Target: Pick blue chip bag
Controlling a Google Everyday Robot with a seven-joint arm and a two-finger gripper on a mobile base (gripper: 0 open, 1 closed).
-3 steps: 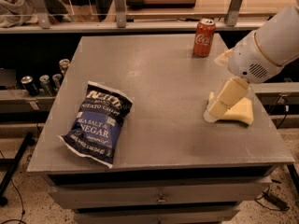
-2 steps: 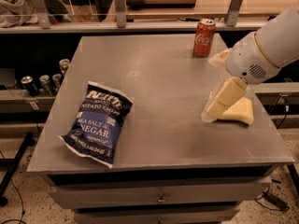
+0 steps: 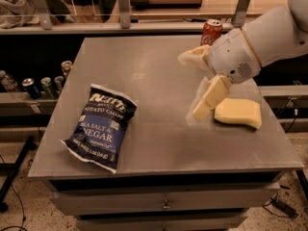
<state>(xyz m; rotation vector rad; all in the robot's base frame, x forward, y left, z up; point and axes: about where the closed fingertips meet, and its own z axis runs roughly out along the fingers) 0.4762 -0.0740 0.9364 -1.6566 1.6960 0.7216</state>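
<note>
The blue chip bag (image 3: pixel 102 125) lies flat on the grey table (image 3: pixel 159 76) near its front left corner, dark navy with white lettering and white crimped ends. My gripper (image 3: pixel 188 86) hangs above the table's right half, well to the right of the bag and apart from it. Its cream fingers (image 3: pixel 208 99) are spread open and hold nothing. The white arm reaches in from the upper right.
A yellow sponge (image 3: pixel 239 112) lies on the table just right of the gripper. A red cola can (image 3: pixel 211 31) stands at the back edge, partly behind the arm. Several cans (image 3: pixel 43 84) sit on a lower shelf to the left. Drawers are under the table top.
The arm and gripper have moved left and a little up, away from the sponge and toward the table's middle. The bag, sponge and can have not moved.
</note>
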